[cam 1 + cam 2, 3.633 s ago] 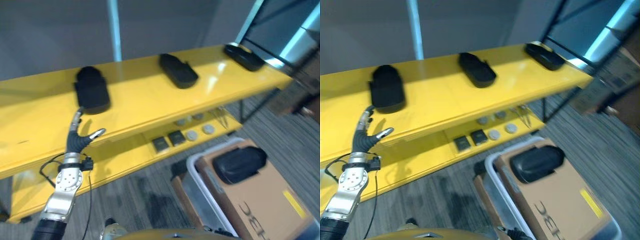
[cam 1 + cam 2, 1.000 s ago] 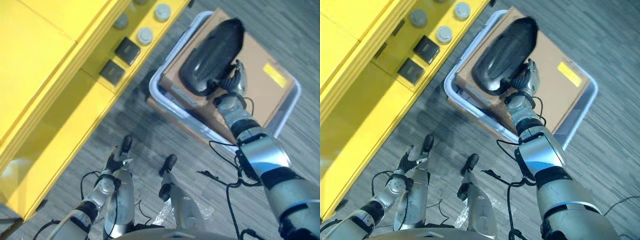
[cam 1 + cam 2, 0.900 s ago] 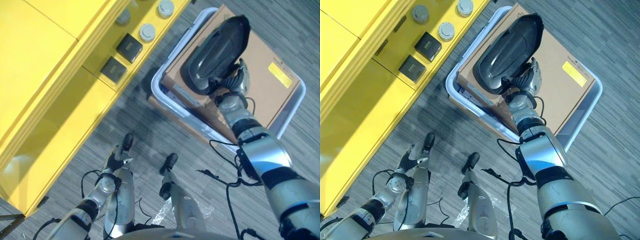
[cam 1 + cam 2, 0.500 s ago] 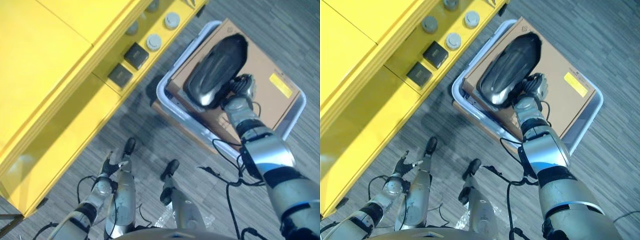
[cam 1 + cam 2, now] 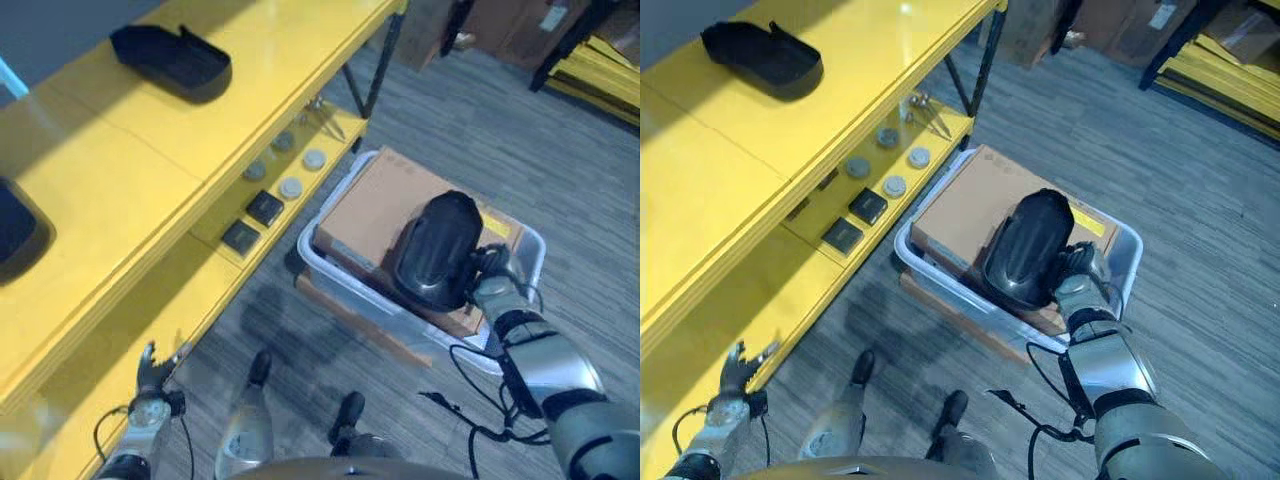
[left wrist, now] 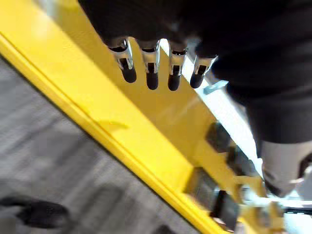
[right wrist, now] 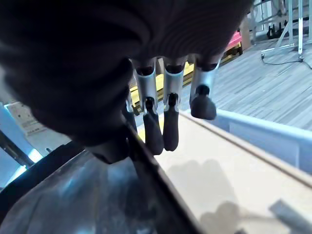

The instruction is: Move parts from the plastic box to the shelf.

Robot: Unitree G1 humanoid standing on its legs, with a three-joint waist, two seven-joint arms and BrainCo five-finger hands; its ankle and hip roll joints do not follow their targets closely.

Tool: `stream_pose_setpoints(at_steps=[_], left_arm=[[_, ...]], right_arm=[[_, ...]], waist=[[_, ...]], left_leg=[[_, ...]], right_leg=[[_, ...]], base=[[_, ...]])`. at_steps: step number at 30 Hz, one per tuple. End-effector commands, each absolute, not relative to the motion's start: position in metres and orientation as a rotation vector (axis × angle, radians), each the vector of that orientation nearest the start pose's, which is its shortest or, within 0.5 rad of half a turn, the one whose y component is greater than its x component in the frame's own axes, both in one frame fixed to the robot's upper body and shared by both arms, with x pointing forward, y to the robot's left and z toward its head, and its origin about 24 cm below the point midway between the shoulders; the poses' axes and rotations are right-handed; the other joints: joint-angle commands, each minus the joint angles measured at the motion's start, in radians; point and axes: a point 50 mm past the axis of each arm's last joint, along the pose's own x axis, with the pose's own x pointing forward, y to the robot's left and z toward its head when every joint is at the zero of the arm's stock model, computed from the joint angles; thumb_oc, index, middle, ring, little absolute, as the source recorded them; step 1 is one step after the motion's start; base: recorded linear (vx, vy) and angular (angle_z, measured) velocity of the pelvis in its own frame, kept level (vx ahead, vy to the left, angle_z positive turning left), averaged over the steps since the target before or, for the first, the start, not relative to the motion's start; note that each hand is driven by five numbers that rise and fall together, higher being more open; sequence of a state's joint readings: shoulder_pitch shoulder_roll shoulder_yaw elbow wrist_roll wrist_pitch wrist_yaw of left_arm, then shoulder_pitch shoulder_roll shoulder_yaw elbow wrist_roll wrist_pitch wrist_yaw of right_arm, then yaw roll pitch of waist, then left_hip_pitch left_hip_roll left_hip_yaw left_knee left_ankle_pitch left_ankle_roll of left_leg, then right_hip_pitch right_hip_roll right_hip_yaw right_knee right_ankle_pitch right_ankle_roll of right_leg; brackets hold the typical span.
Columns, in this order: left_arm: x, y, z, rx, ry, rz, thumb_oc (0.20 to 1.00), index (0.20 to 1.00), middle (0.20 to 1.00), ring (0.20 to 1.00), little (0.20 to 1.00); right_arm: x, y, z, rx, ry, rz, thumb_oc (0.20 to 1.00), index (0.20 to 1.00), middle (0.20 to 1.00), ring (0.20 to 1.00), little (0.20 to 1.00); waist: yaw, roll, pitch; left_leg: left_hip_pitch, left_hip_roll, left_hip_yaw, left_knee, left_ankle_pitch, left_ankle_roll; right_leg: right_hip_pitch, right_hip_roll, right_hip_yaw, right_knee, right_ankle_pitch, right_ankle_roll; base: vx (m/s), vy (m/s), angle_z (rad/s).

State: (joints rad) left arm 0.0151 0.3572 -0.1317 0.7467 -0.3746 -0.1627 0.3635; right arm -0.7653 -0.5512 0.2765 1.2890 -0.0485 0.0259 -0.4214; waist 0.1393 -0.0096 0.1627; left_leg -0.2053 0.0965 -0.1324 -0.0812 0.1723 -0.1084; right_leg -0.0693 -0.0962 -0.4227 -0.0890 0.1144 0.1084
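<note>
Right hand: your right hand grips a black moulded part at its near edge, fingers curled over the rim, the part held nearly flat.
Part in hand: it is above the cardboard box, glossy shell facing you, at the box's right side.
Plastic box: the pale plastic box sits on the grey floor just beside the shelf's lower level, with the cardboard box inside it.
Left hand: your left hand hangs low by the front edge of the lower shelf level, fingers straight and spread, holding nothing.
Shelf top: the yellow shelf carries one black part near the back edge and another at the view's left edge, well apart.
Lower level: two small dark square blocks lie side by side, with several round grey discs beyond them toward the shelf's far end.
</note>
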Motion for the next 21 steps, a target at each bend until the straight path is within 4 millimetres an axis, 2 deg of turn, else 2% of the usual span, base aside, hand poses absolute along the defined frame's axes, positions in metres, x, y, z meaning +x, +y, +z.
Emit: stream_pose_setpoints(at_steps=[1,4,5,6,10,11,12,16,21], left_arm=[[0.211,0.264,-0.060,0.060,0.438,0.447,1.000,1.000,1.000,1.000,1.000],[0.222,0.253,-0.042,0.020,0.360,0.320,1.000,1.000,1.000,1.000,1.000],[0.227,0.244,-0.030,-0.006,0.318,0.221,1.000,1.000,1.000,1.000,1.000],[0.227,0.244,-0.030,-0.006,0.317,0.221,1.000,1.000,1.000,1.000,1.000],[0.238,0.222,-0.007,-0.083,0.246,0.038,1.000,1.000,1.000,1.000,1.000],[0.238,0.222,-0.007,-0.083,0.246,0.038,1.000,1.000,1.000,1.000,1.000],[0.247,0.212,0.009,-0.098,0.218,-0.081,1.000,1.000,1.000,1.000,1.000],[0.255,0.204,0.023,-0.111,0.174,-0.125,1.000,1.000,1.000,1.000,1.000],[0.274,0.181,0.045,-0.199,0.095,-0.163,1.000,1.000,1.000,1.000,1.000]], right_arm=[[0.360,-0.312,0.100,-0.969,0.214,-0.525,0.200,0.200,0.200,0.200,0.200],[0.369,-0.305,0.128,-1.092,0.096,-0.475,0.200,0.200,0.200,0.200,0.200],[0.373,-0.300,0.142,-1.190,0.028,-0.436,0.200,0.200,0.200,0.200,0.200],[0.373,-0.300,0.143,-1.190,0.028,-0.436,0.200,0.200,0.200,0.200,0.200],[0.376,-0.287,0.172,-1.385,-0.115,-0.359,0.200,0.200,0.200,0.200,0.200],[0.376,-0.287,0.172,-1.385,-0.115,-0.359,0.200,0.200,0.200,0.200,0.200],[0.375,-0.268,0.192,-1.501,-0.265,-0.301,0.200,0.200,0.200,0.200,0.200],[0.368,-0.256,0.201,-1.517,-0.379,-0.282,0.200,0.200,0.200,0.200,0.200],[0.352,-0.240,0.218,-1.457,-0.558,-0.311,0.200,0.200,0.200,0.200,0.200]], waist=[[0.008,-0.040,0.004],[-0.010,-0.019,-0.024],[-0.019,-0.007,-0.042],[-0.020,-0.008,-0.044],[-0.043,0.011,-0.078],[-0.044,0.010,-0.079],[-0.064,0.017,-0.101],[-0.075,0.017,-0.124],[-0.091,0.016,-0.143]], left_leg=[[0.042,0.027,0.031,-0.006,-0.115,0.003],[0.080,0.027,0.049,-0.006,-0.124,0.006],[0.114,0.026,0.065,-0.006,-0.138,0.009],[0.111,0.024,0.065,-0.006,-0.135,0.010],[0.168,0.022,0.082,-0.006,-0.153,0.013],[0.164,0.020,0.081,-0.006,-0.151,0.014],[0.214,0.019,0.098,-0.006,-0.168,0.014],[0.247,0.018,0.109,-0.006,-0.181,0.020],[0.280,0.020,0.116,-0.006,-0.194,0.025]], right_leg=[[0.027,-0.055,0.000,0.002,-0.102,0.066],[0.058,-0.058,0.016,0.002,-0.109,0.064],[0.084,-0.059,0.026,0.002,-0.116,0.064],[0.081,-0.061,0.025,0.002,-0.114,0.064],[0.126,-0.066,0.041,0.002,-0.125,0.063],[0.124,-0.067,0.040,0.002,-0.123,0.063],[0.161,-0.065,0.059,0.002,-0.130,0.062],[0.183,-0.067,0.070,0.002,-0.137,0.062],[0.210,-0.064,0.082,0.002,-0.148,0.058]], base=[[0.02,0.000,-0.15],[0.03,0.023,-0.16],[0.04,0.018,-0.14],[0.04,0.023,-0.21],[0.02,0.015,-0.08],[0.09,0.017,-0.13],[0.06,0.010,-0.18],[0.06,-0.009,-0.21],[0.03,-0.032,-0.14]])
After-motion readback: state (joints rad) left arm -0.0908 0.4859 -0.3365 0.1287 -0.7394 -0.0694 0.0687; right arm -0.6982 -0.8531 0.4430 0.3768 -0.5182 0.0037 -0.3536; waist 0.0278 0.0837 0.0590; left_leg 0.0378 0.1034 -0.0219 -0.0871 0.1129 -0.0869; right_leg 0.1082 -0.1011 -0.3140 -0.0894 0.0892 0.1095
